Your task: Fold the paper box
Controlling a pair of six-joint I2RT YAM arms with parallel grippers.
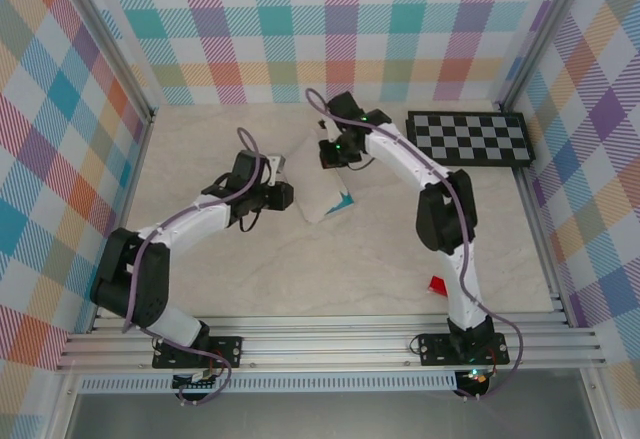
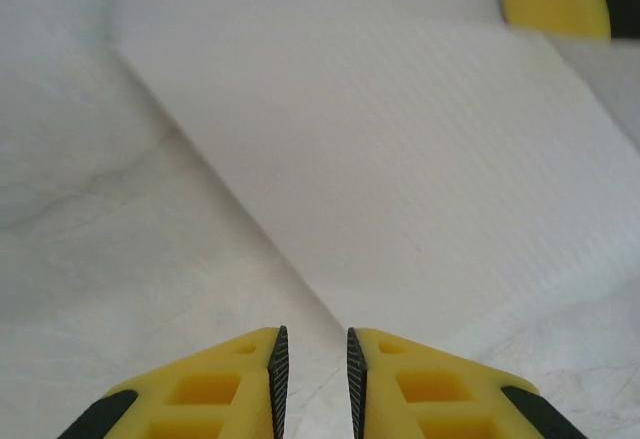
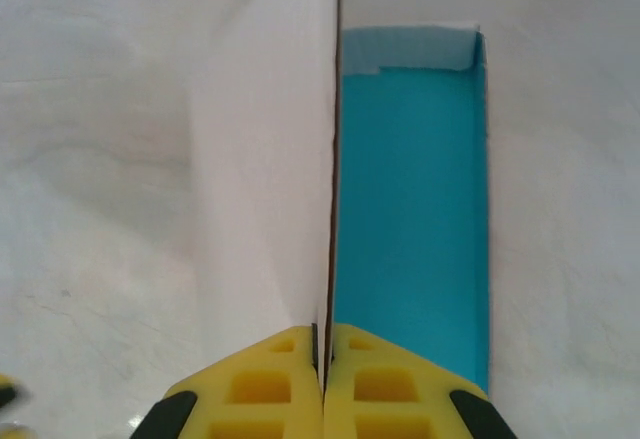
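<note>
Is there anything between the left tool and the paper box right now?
Nothing visible does. The paper box lies right ahead of the left tool on bare table; the right tool clamps one of its panels.

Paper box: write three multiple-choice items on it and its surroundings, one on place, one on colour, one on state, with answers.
1. The checkerboard lies: A) at the far right of the table B) near left C) under the arms.
2. The paper box's inner face is: A) red B) teal C) black.
3. The right gripper is: A) wide open B) holding the checkerboard C) shut on the edge of a box panel.
Answers: 1 A, the top view shows it there; 2 B, teal shows beside the panel; 3 C, it pinches the panel's edge.
</note>
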